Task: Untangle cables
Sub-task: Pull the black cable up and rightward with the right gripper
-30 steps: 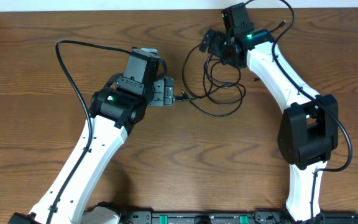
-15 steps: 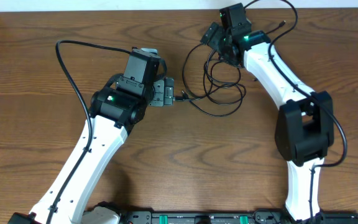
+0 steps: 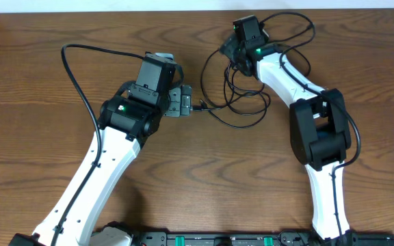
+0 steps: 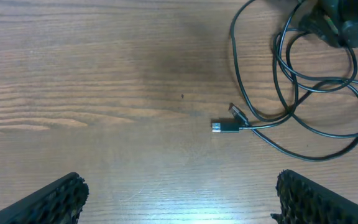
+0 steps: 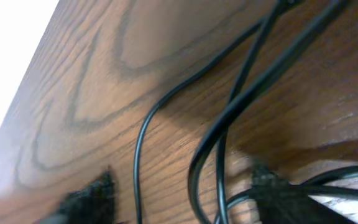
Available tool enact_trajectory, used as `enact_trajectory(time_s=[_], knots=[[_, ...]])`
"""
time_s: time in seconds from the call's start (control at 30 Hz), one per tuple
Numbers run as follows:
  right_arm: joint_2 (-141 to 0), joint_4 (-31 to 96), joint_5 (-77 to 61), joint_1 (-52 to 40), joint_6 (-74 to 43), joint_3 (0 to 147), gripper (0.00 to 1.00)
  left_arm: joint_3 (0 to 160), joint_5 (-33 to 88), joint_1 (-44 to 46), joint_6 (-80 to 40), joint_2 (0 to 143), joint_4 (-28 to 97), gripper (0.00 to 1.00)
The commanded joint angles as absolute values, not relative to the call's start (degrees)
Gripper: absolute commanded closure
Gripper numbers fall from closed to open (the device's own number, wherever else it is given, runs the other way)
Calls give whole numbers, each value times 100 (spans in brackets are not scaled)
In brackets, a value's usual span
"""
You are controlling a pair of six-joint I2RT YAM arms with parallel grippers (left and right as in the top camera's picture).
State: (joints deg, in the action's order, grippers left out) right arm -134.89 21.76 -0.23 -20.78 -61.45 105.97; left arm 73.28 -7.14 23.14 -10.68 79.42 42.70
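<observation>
Right end effector (image 5: 184, 200) advanced, straddling cables (image 5: 229, 114).

Thin black cables (image 3: 241, 96), tangled loops, 1 plug (image 4: 225, 127) leftward

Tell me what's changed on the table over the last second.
The right arm swung leftward, carrying the right hand over the far loops of the black cables, strands now between its fingers, none gripped. The left hand, wide open, and the cables stayed put.
</observation>
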Motion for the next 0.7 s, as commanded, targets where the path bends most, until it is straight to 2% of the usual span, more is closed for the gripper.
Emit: enact_trajectory(time_s=[0.0,0.07,0.17,0.43,0.67], knots=[[-13568,2132,183,-2137,-6211,10604,59,7334,-683,2298,-1085,7985,4285,2],[-13568,2134,213,-2137,-6211,10604,83,7334,-683,2300,-1085,7985,4285,2],[-13568,2163,248,-2137,-6208,10604,99,7334,-683,2298,-1085,7985,4285,2],[-13568,2158,213,-2115,-6182,10604,99,7334,-683,2298,-1085,7985,4285,2],[-13500,1584,-631,-2027,-6058,10613,99,7334,-683,2298,-1085,7985,4285,2]])
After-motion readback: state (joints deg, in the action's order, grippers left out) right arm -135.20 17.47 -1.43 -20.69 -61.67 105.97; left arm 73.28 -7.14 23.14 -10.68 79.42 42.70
